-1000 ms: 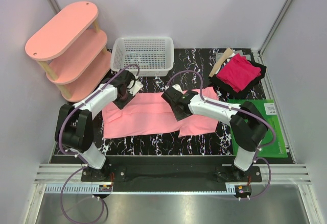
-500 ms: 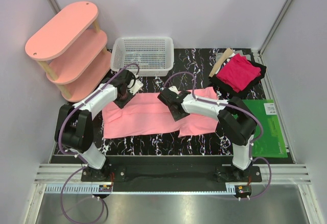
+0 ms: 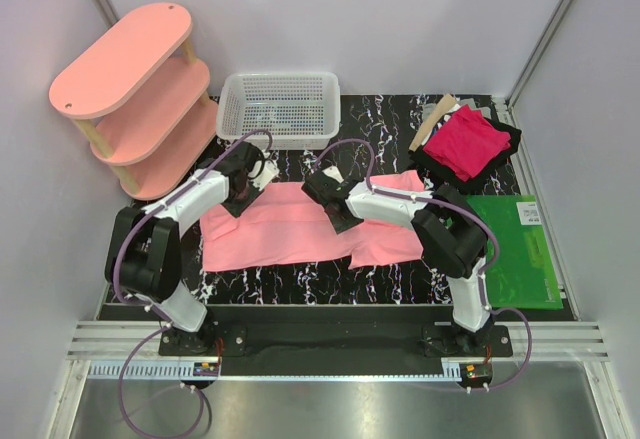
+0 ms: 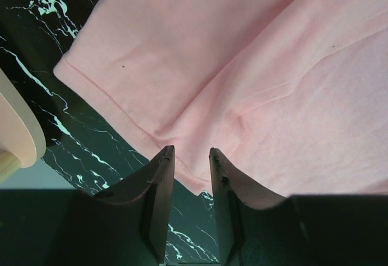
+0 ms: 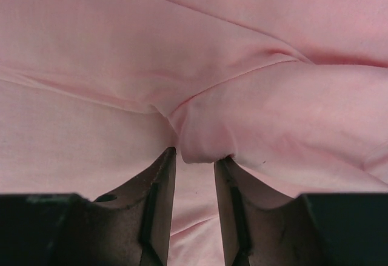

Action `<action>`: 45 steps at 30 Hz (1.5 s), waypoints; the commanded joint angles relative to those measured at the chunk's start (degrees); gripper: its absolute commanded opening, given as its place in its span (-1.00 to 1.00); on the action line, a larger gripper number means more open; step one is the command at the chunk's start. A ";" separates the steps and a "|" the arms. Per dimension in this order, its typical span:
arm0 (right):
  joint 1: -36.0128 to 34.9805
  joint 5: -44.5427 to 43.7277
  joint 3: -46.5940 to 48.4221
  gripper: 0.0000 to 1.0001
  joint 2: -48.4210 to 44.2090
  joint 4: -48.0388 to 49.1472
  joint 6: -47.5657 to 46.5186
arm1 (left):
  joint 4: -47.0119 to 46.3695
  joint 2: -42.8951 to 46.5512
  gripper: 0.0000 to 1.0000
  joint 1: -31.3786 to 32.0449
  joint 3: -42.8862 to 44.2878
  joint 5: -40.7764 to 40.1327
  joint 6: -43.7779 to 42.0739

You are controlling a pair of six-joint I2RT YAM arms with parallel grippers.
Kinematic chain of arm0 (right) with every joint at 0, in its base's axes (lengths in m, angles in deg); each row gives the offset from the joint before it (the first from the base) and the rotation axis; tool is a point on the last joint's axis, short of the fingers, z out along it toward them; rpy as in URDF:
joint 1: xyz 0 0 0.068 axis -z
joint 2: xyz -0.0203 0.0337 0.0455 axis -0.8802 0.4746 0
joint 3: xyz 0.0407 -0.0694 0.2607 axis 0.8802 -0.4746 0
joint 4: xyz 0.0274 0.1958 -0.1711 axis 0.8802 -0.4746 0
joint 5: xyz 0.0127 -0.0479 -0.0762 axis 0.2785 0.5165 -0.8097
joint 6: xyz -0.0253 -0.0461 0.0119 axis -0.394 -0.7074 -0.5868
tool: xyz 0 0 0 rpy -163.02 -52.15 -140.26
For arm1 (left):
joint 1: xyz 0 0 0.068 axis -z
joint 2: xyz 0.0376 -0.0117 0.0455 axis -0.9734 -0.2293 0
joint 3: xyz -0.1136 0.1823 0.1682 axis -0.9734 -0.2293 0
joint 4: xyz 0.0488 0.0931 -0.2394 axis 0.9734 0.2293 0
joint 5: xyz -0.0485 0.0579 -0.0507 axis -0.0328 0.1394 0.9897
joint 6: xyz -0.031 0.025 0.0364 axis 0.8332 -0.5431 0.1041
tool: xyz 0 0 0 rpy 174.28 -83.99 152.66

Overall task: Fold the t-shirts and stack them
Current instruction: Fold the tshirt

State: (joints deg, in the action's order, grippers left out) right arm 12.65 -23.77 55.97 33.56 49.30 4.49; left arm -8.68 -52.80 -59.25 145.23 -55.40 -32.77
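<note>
Salmon-pink t-shirt (image 3: 290,234): my right tool (image 5: 194,156) pinches a raised fold, jaws narrow. My left tool (image 4: 191,157) hovers part open above its hem nearest the desk's (image 3: 300,284) left edge.

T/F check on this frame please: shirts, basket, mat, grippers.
1. The white mesh basket holds a shirt. False: it is empty.
2. The magenta t-shirt lies at the far right of the table. True.
3. The left gripper and the right gripper are both down at the pink t-shirt. True.
4. The green mat lies under the pink t-shirt. False: it lies apart, to the shirt's right.
5. The pink t-shirt is stacked on the magenta t-shirt. False: it lies spread mid-table, apart.
</note>
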 commanded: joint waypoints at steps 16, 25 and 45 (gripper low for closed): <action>1.38 -2.97 0.48 -0.62 -1.60 0.76 -0.95 | -3.18 5.01 -0.31 -0.45 -3.54 -0.51 -0.66; 1.47 -3.14 1.01 -0.75 -5.98 -3.20 -0.34 | -3.79 5.54 -0.32 -0.45 -4.87 -0.87 -0.83; 1.38 16.44 -7.69 0.04 -23.13 -11.64 6.00 | -4.32 5.81 -0.32 -0.53 -4.34 -0.95 -1.45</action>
State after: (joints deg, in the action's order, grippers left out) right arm 13.83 -13.41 50.35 13.21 39.55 9.54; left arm -10.80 -48.87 -59.49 140.86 -55.71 -33.45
